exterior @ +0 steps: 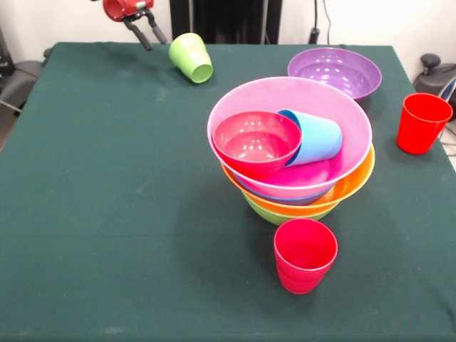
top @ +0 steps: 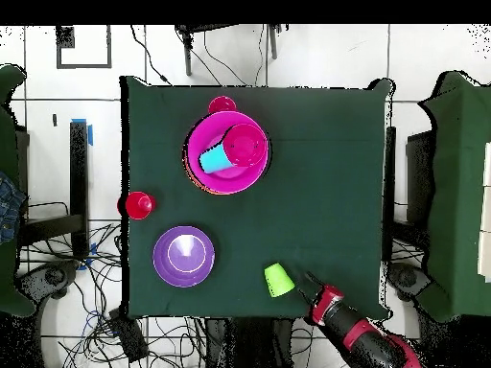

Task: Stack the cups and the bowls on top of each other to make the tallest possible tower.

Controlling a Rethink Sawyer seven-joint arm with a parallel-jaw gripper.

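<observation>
So the tower (exterior: 291, 187) sits a bit right of the table's middle in the front view: lime green bowl (exterior: 274, 214) at the bottom, the orange bowl (exterior: 349, 187) on it, a sliver of blue rim (exterior: 274, 196) above that, and the big pink bowl (exterior: 335, 174) on top as the widest. Inside the pink one the small red bowl (exterior: 256, 142) is tipped toward the camera, and the sky blue cup (exterior: 313, 137) lies on its side right against it, mouth tucked behind the red bowl. One red cup (exterior: 305, 255) stands upright just in front of the pile, touching or nearly touching the green bowl – hard to say which. The other red cup (exterior: 422, 122) stands upright near the right edge, well apart from the rest. The purple bowl (exterior: 335, 71) sits alone at the back right, upright. The lime green cup (exterior: 191, 57) lies tipped over at the back of the green table (exterior: 100, 214), mouth facing back-left. The gripper (exterior: 146, 32) hangs just beside that cup at the top edge – its two dark fingers (exterior: 140, 34) are spread apart with nothing between them, not touching the cup. The overhead view shows the same thing, gripper (top: 309, 287) beside the green cup (top: 278, 279) near the table's edge.
</observation>
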